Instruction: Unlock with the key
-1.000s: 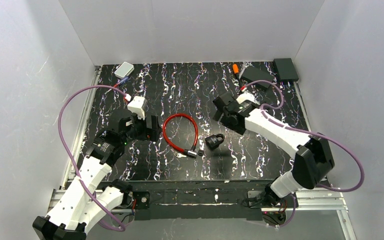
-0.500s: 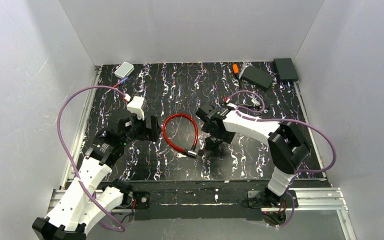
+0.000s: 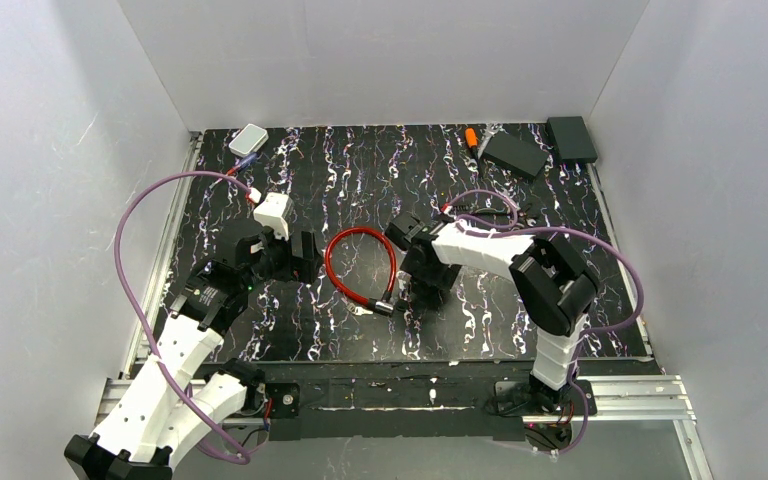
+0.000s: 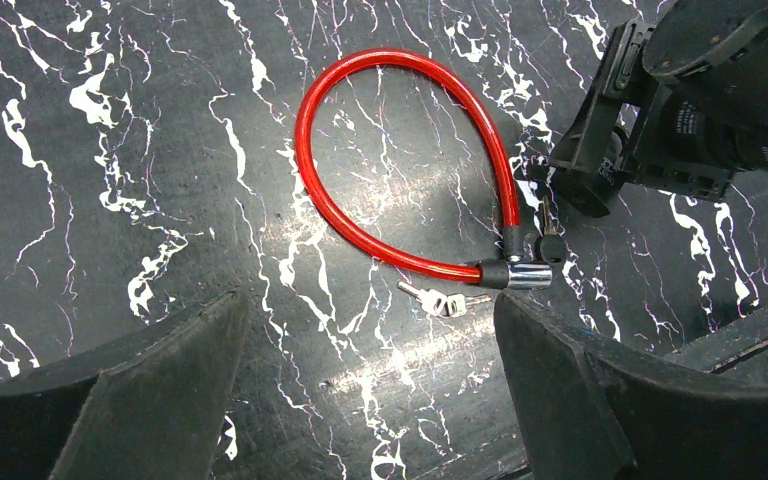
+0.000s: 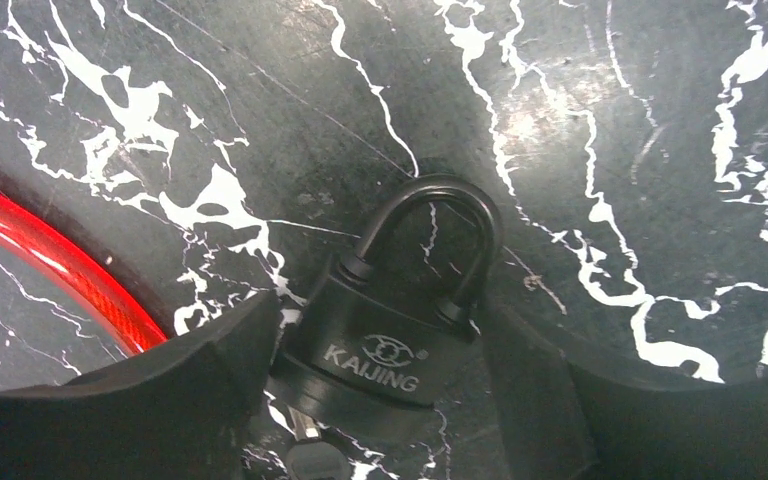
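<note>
The padlock [image 5: 380, 350] lay flat on the counter [image 3: 340, 170], just right of centre in the top view, shackle closed; there the right hand [image 3: 422, 288] hid nearly all of it. A key [image 5: 305, 455] stuck out from under its body, cut off by the wrist frame's lower edge. That hand's fingers [image 5: 160, 390] stood on either side of the body, close against it; whether they were pressing, I could not tell. The red cable lock [image 4: 390, 55] lay just to its left, small keys [image 4: 445, 302] near its barrel; bare counter lay to the right and above. The left hand [image 4: 365, 320] hovered with fingers wide apart. A second earlier the padlock lay uncovered, the right hand up and to its right.
</note>
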Controlling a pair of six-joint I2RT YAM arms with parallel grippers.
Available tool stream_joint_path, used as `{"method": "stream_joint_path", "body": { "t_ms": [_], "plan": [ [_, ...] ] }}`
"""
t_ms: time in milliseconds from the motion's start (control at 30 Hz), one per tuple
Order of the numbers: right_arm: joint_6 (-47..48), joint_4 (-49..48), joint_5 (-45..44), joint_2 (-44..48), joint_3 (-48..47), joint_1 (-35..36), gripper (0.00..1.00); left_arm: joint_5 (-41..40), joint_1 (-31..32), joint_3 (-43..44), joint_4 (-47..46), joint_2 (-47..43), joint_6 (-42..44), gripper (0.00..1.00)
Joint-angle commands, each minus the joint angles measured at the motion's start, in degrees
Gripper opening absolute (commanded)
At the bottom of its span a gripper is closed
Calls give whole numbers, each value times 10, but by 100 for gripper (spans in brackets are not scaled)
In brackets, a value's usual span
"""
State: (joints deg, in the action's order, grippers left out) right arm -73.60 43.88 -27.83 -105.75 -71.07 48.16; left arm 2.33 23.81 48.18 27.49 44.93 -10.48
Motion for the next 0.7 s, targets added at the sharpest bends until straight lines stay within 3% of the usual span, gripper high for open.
{"method": "stream_joint_path", "body": {
  "t_ms": [0, 100, 233, 400, 433, 500, 667],
  "plan": [
    [-4, -13, 1, -18, -13, 4, 77, -8, 3, 21, 6, -5, 3, 91],
    [-3, -26, 2, -19, -3, 4, 67, -9, 3, 21, 6, -5, 4, 91],
    [14, -49, 0, -3, 9, 4, 34, -9, 3, 20, 6, -5, 3, 91],
    [60, -92, 26, 69, 24, -4, 1, -10, 3, 20, 6, -4, 4, 91],
    [67, -118, 39, 91, 41, -6, 1, -10, 3, 20, 6, -4, 5, 91],
    [61, -217, 71, 224, 117, -7, 1, -10, 3, 20, 6, -3, 4, 91],
    [-27, -428, 111, 429, 267, -9, 1, -7, 3, 19, 6, -2, 6, 91]
  ]
}}
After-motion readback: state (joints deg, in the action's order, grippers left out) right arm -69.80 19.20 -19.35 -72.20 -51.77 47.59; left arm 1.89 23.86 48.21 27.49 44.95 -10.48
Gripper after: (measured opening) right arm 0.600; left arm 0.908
